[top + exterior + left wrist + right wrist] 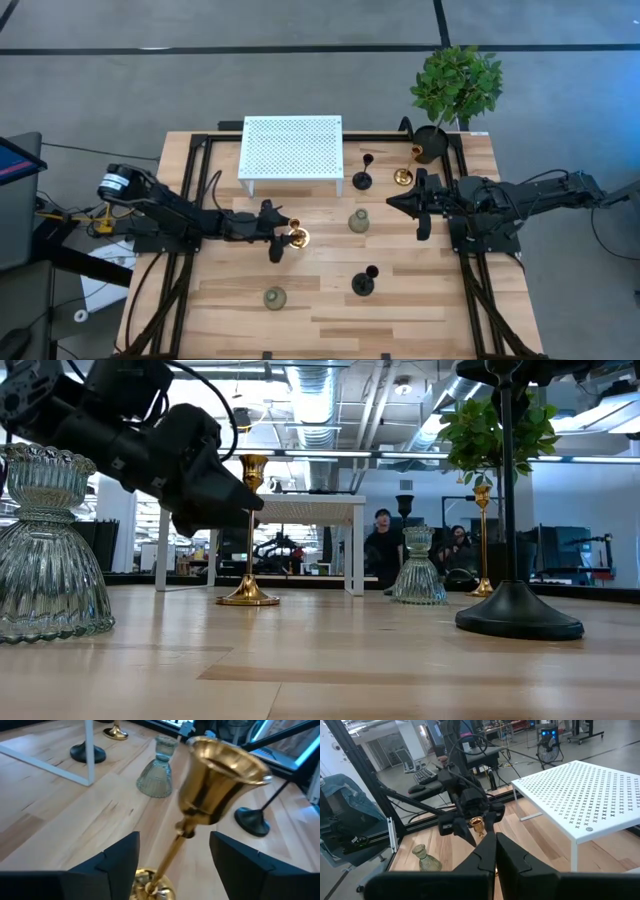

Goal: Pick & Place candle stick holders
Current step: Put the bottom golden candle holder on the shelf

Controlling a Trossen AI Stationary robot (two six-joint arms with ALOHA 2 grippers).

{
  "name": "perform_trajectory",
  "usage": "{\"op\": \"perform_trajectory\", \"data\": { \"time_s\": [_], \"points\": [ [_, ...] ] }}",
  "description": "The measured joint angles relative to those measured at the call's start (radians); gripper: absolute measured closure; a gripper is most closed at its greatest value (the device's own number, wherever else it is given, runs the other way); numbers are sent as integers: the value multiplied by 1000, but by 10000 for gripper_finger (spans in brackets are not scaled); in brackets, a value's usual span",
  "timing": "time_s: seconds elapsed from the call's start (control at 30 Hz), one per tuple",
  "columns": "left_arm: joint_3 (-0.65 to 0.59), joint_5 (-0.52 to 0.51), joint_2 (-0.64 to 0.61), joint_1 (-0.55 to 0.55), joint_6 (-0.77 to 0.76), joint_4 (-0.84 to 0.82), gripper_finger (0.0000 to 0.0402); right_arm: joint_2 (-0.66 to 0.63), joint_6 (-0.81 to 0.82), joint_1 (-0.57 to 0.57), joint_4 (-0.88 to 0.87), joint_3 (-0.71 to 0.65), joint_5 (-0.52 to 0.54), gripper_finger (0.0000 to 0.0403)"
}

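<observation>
A shiny gold holder (297, 237) stands upright on its round base mid-table. My left gripper (175, 865) is open, with one finger on each side of its thin stem (172, 851) and a gap on both sides. It also shows in the low view (248, 530). A second gold holder (402, 177) and a black one (362, 180) stand near the back. Another black holder (364, 283) stands near the front. Two grey-green holders (358, 221) (274, 297) stand on their wide bases. My right gripper (392, 203) is shut and empty, hovering at the right.
A white perforated shelf (291, 150) on legs stands at the back centre. A black pot with a green plant (432, 143) sits at the back right corner. People show in the room beyond the table (382, 545).
</observation>
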Motion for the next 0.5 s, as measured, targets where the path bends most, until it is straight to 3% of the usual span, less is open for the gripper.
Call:
{"op": "perform_trajectory", "data": {
  "time_s": [0.5],
  "points": [
    [0,-58,8,0,0,30,233,0,0,0,0,0,15,403]
  ]
}}
